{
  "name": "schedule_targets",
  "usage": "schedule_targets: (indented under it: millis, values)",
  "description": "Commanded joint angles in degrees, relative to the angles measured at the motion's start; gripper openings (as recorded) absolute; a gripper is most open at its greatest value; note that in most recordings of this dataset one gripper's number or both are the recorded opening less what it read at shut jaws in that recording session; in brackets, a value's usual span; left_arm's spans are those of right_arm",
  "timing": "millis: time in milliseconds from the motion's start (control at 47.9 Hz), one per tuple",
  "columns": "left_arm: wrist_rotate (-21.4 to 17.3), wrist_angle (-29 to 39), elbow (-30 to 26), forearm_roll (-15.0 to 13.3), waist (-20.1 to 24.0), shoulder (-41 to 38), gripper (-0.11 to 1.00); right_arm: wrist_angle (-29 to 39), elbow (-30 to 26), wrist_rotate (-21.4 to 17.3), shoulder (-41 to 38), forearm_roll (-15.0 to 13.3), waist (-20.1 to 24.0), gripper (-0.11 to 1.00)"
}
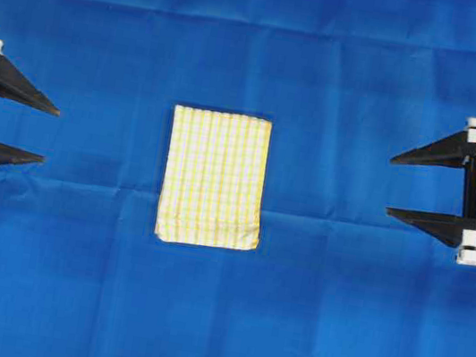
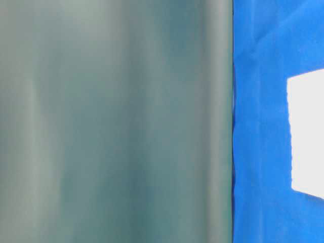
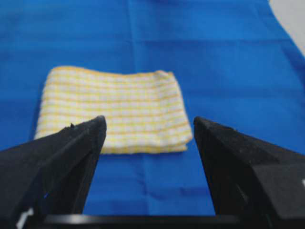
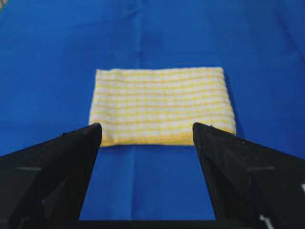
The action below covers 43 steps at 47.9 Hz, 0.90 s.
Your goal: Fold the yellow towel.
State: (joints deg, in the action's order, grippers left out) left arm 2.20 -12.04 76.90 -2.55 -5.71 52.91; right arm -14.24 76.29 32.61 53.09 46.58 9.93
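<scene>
The yellow towel (image 1: 214, 178) lies folded into a small rectangle at the middle of the blue cloth, yellow and white checked. It also shows in the left wrist view (image 3: 114, 109) and the right wrist view (image 4: 162, 105). My left gripper (image 1: 50, 135) is open and empty at the left edge, well apart from the towel. My right gripper (image 1: 391, 185) is open and empty at the right edge, also apart from it. In each wrist view the towel lies ahead of the open jaws, not between them.
A large blue cloth (image 1: 333, 320) covers the whole table, with light creases. The table-level view is mostly blocked by a blurred grey-green surface (image 2: 116, 121), with blue cloth and a white patch (image 2: 306, 131) at its right.
</scene>
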Motion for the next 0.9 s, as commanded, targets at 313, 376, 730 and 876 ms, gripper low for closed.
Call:
schedule_targets:
  millis: [313,376,730,876]
  values:
    - [0.00,-0.26,4.83,0.00,0.44,5.45,0.68,-1.49,3.25,0.18,3.08,0.00,-0.09,0.77]
    - [0.00,-0.26,5.10,0.00,0.35,5.63,0.68,-1.85,3.34,0.18,2.99,0.00,-0.09,0.77]
    - [-0.26,-0.26,5.63,0.00,0.44,5.80,0.68,-2.02,3.34,0.18,2.90,0.00,-0.09,0.77]
    - [-0.35,-0.26,5.63,0.00,0.44,5.89,0.68,-2.02,3.25,0.18,2.90,0.00,-0.09,0.77]
